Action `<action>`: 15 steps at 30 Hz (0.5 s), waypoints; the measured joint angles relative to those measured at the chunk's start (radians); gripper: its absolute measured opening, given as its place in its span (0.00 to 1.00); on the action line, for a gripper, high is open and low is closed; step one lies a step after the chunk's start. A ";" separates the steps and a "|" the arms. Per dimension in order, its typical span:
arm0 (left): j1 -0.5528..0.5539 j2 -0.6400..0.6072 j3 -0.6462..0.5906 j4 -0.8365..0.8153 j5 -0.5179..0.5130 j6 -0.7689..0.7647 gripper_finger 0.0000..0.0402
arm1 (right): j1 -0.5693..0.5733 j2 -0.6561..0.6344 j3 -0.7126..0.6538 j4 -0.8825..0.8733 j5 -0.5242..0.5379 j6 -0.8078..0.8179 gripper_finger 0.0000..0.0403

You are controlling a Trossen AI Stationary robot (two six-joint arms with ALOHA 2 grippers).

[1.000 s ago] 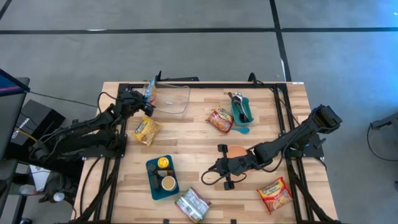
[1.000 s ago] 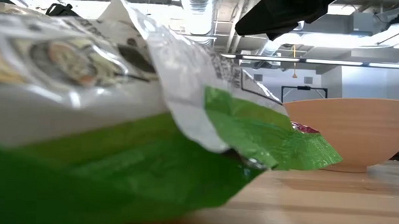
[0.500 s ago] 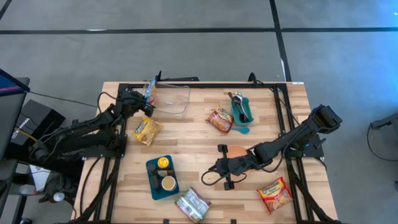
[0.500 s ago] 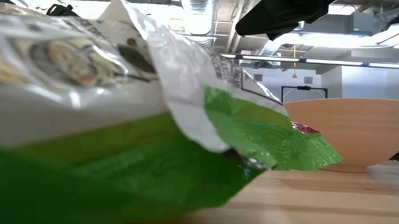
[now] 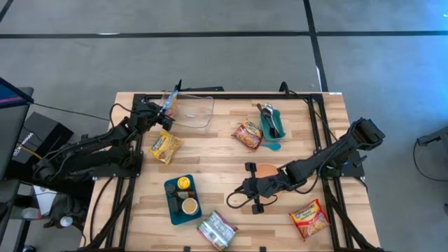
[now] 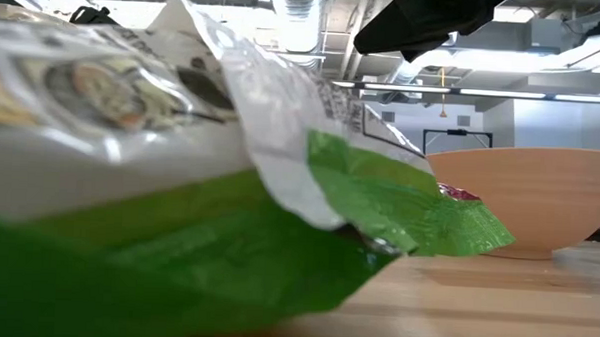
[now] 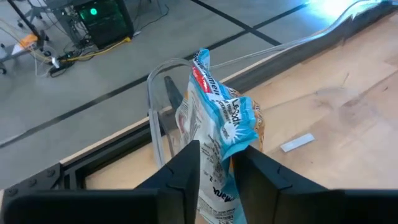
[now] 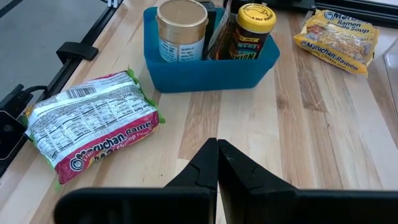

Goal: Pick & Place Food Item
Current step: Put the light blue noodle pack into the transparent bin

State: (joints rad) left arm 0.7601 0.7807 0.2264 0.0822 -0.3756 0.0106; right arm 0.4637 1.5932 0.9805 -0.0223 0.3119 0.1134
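My left gripper (image 5: 163,116) is at the far left of the table, opening around a blue-and-white food packet (image 7: 217,118), right beside a clear plastic container (image 5: 194,110). The container's near wall (image 7: 159,106) stands just behind the packet in the left wrist view. My right gripper (image 5: 235,200) is shut and empty, low over the table's middle near a wooden bowl (image 5: 267,170). Its shut fingers (image 8: 217,163) point toward a blue bin (image 8: 211,59). My left gripper is letting go of the packet's lower end (image 7: 216,163) between its two fingers. The packet stands upright above the fingers, its top edge (image 7: 201,59) up, lifted clear of the table next to the clear container.
A yellow ramen packet (image 5: 165,145), a blue bin with jars (image 5: 182,199), a green ramen packet (image 5: 217,229), a red ramen packet (image 5: 248,134), a teal tray with utensils (image 5: 271,126) and another ramen packet (image 5: 310,217) lie on the table. The green packet (image 6: 179,184) fills the low view.
The packet in my left gripper has tipped slightly, its top now leaning a little more toward the clear container. My right gripper has kept still.
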 joint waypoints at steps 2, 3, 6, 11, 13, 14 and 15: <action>0.000 0.000 0.000 0.000 0.000 -0.024 0.24 | 0.000 0.000 0.000 0.000 0.000 0.000 0.00; 0.000 0.000 0.000 0.000 0.000 -0.036 0.25 | 0.000 0.000 0.000 0.000 0.000 0.001 0.00; 0.000 0.000 0.000 -0.001 0.000 -0.050 0.30 | 0.000 0.000 0.000 0.000 0.000 0.003 0.00; 0.000 0.000 0.001 -0.024 -0.021 -0.065 0.41 | 0.000 0.000 0.000 0.000 0.000 0.010 0.00; 0.000 0.000 0.001 -0.026 -0.046 -0.071 0.44 | 0.000 0.000 0.000 0.000 0.000 0.010 0.00; 0.000 0.000 0.001 -0.026 -0.048 -0.072 0.46 | 0.000 0.000 0.000 0.000 0.000 0.010 0.00; 0.000 0.000 0.001 -0.026 -0.048 -0.072 0.47 | 0.000 0.000 0.000 0.000 0.000 0.010 0.00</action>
State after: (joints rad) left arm 0.7598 0.7803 0.2272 0.0560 -0.4232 -0.0612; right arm 0.4637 1.5932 0.9802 -0.0227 0.3119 0.1237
